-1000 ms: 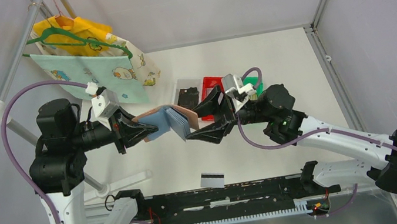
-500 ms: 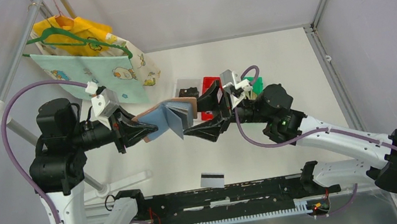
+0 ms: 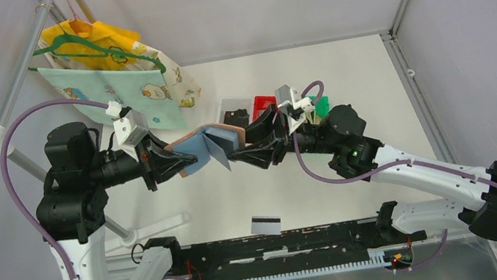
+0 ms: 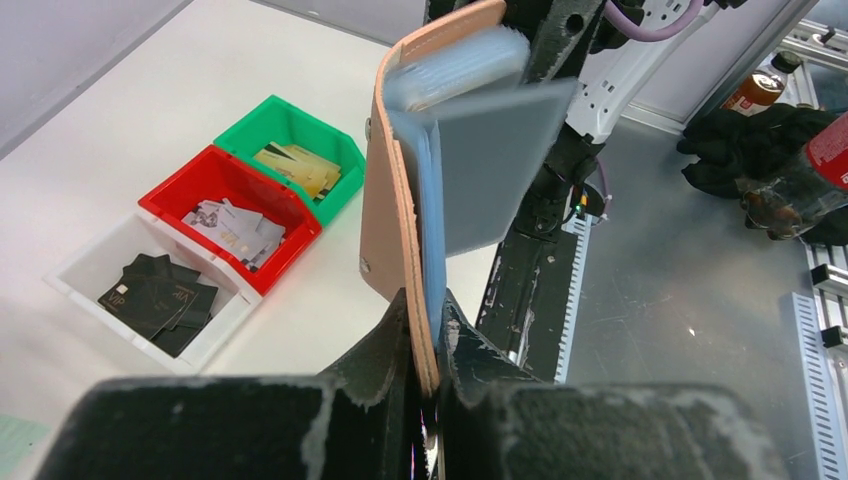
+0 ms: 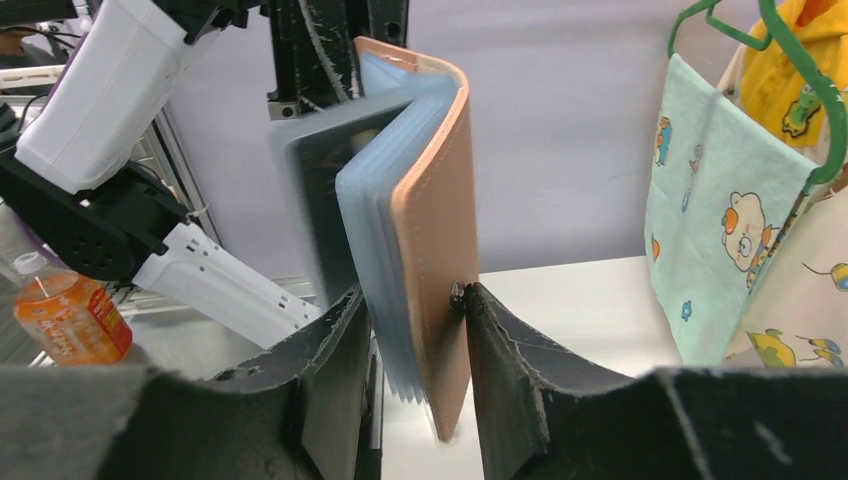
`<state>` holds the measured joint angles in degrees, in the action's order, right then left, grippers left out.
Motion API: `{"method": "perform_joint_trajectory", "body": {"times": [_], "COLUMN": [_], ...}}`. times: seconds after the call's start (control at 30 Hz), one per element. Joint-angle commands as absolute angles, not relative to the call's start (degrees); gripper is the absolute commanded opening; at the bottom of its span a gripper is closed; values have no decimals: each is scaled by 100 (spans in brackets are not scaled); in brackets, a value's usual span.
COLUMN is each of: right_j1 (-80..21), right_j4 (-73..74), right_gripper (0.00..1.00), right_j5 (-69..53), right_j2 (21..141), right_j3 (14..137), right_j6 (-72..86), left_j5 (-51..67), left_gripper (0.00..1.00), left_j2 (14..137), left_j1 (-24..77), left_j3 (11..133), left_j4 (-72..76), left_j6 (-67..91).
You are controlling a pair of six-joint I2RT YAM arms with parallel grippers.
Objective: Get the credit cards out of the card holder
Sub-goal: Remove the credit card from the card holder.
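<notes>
The card holder point(image 3: 206, 146), tan leather with light blue pockets fanned open, hangs in the air between both arms. My left gripper point(image 3: 182, 161) is shut on the edge of its left cover point(image 4: 400, 200), pinching leather and a blue pocket point(image 4: 427, 320). From the right, my right gripper point(image 3: 238, 149) has its jaws around the other cover and the stack of pockets point(image 5: 430, 200). One finger point(image 5: 485, 330) presses on the snap and the other touches the pockets. A grey pocket leaf point(image 4: 490, 160) stands blurred. One white credit card point(image 3: 265, 224) with a black stripe lies on the table near the front.
Behind the holder stand a white bin point(image 4: 90, 270) with black cards, a red bin point(image 4: 160, 195) and a green bin point(image 4: 250, 125) with cards. Printed cloths on hangers point(image 3: 116, 70) hang from a rack at the left. An orange bottle point(image 5: 70, 315) stands off the table.
My right gripper shifted a little and narrowed over the holder's right half. The holder's pockets fanned and one leaf swung. The left arm stayed still.
</notes>
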<state>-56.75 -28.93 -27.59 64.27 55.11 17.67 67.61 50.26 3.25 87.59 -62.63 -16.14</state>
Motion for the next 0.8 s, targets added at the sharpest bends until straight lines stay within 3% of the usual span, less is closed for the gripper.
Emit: {"method": "perform_joint_trajectory", "body": {"times": [0.0,0.27,0.33,0.4,0.47,0.63,0.67,0.77], "right_j1": [-5704,-5717,-5734,-5772,-5869,-6415,-6549,-6824], "right_j4": [-3101,-3936,-3765,-3321,-2704,-418,-54,1318], "right_gripper": [44,46,35,15,3,0,0,0], "right_j5": [-2356,-3265,-2897,-2244,-1849,-645,-317,745], "right_j2": [6548,6816,6756,6733,6794,7096,7205,7547], "right_j3": [5827,5733,5751,5902,6220,7378,7571,8254], "right_j6": [1785,2434,2318,2157,1874,504,287,-327], "left_j5": [7159,7186,7187,7189,7126,6602,6504,6412], "left_gripper": [2,2,2,2,5,54,69,95], "left_j2": [5010,4977,4970,4966,4941,4764,4722,4679], "left_j1": [333,340,330,337,341,339,337,340], "left_j3": [9002,8992,8954,8912,8842,8474,8397,8237], "left_j4": [-5968,-5962,-5963,-5968,-5983,-5968,-5968,-5983], "left_j6": [-1324,-1344,-1359,-1397,-1471,-1904,-1992,-2193]}}
